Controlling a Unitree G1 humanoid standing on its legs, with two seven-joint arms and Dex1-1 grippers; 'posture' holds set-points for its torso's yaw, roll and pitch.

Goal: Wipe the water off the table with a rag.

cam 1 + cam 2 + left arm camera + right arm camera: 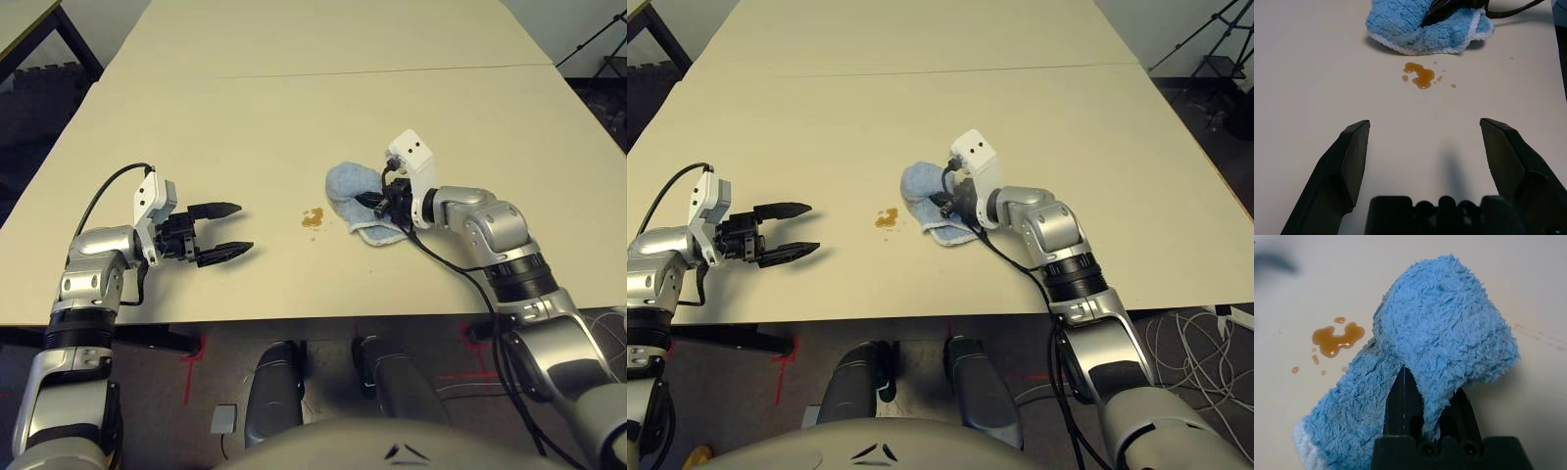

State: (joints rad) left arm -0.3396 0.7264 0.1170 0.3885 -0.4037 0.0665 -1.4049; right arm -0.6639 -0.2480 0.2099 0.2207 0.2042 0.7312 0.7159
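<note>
The right gripper (1427,406), clamped on a fold of the rag (355,201), sits just right of the water (313,218) on the table (294,117); the nearer arm, while the left gripper (227,229) hangs open.

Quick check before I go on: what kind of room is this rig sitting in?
Probably a lab or test room, not a home: a large bare table, red tape marks on the floor, loose cables and a tripod at the side.

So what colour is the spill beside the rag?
Amber-brown, like tea; the water shows best in the left wrist view, just short of the rag.
</note>
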